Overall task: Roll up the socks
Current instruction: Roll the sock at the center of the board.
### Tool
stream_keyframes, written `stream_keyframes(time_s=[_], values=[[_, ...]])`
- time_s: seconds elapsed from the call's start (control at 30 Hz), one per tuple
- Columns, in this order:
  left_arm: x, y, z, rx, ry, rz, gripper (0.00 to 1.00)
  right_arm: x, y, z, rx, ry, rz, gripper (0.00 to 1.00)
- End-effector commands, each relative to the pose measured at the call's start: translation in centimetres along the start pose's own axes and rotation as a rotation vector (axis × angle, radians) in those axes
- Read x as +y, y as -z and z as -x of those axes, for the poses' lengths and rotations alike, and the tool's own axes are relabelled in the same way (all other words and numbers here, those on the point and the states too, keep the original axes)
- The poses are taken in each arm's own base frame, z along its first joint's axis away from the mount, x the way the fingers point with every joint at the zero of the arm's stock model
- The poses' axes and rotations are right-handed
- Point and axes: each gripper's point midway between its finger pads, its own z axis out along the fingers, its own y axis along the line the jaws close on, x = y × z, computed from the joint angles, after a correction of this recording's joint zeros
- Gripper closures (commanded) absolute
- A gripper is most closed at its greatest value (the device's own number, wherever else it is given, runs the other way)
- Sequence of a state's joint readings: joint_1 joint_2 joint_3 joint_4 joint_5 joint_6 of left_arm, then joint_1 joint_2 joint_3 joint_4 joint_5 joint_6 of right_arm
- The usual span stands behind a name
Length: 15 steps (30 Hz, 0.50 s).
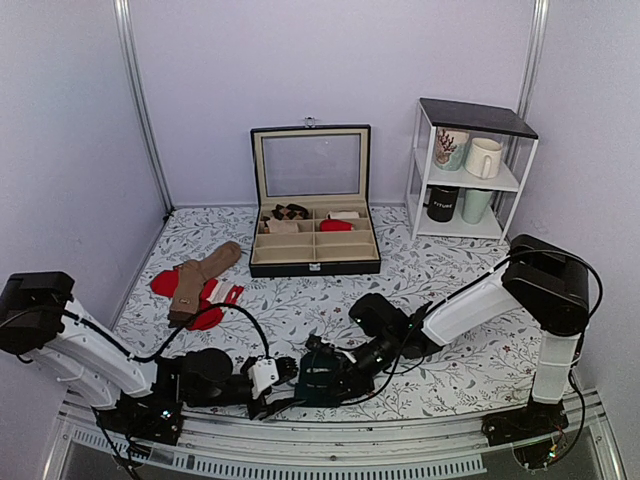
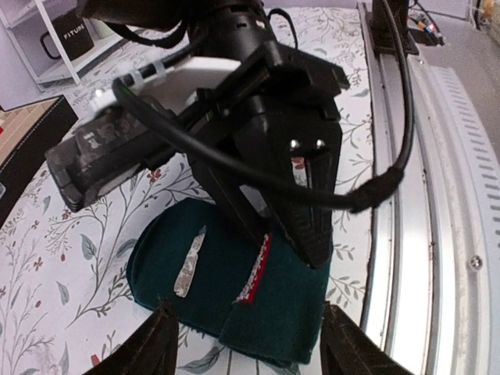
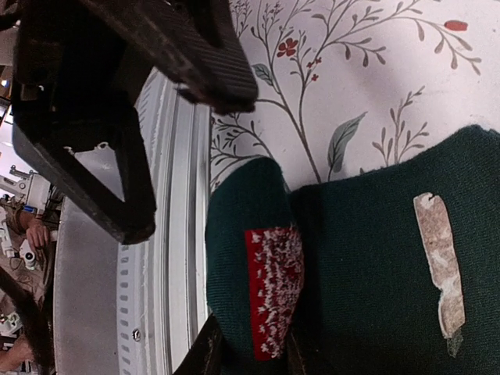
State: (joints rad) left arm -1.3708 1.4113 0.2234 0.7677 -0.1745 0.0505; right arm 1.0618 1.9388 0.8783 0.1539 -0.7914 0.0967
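The dark teal-green socks (image 1: 316,390) lie partly folded on the flowered cloth close to the near edge. In the left wrist view the socks (image 2: 211,269) show a red patterned patch and a pale strip. My right gripper (image 1: 337,374) comes in from the right and is shut on the folded end of the socks, its fingers (image 3: 205,355) pinching either side of the red patch (image 3: 273,289). My left gripper (image 2: 254,348) is open, with its fingers (image 2: 160,344) standing on either side of the near end of the socks and not closed on them.
A metal rail (image 1: 330,440) runs along the near edge right beside the socks. A tan-brown sock (image 1: 200,275) and red socks (image 1: 207,318) lie at the left. An open black compartment box (image 1: 315,262) stands at the back, with a white shelf of mugs (image 1: 465,170) at the back right.
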Motion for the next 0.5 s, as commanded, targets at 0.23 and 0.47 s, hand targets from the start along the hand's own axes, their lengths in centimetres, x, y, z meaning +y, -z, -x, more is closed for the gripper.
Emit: stream_keyframes(time_s=[0.23, 0.47], values=[[-1.9, -1.7, 0.2, -0.026, -0.030, -0.068, 0.41, -1.7, -0.7, -7.3, 0.205, -0.244, -0.028, 0.77], [-3.1, -2.0, -0.2, -0.013, -0.016, -0.117, 0.44, -1.9, -0.7, -7.2, 0.202, -0.260, -0.029, 0.77]])
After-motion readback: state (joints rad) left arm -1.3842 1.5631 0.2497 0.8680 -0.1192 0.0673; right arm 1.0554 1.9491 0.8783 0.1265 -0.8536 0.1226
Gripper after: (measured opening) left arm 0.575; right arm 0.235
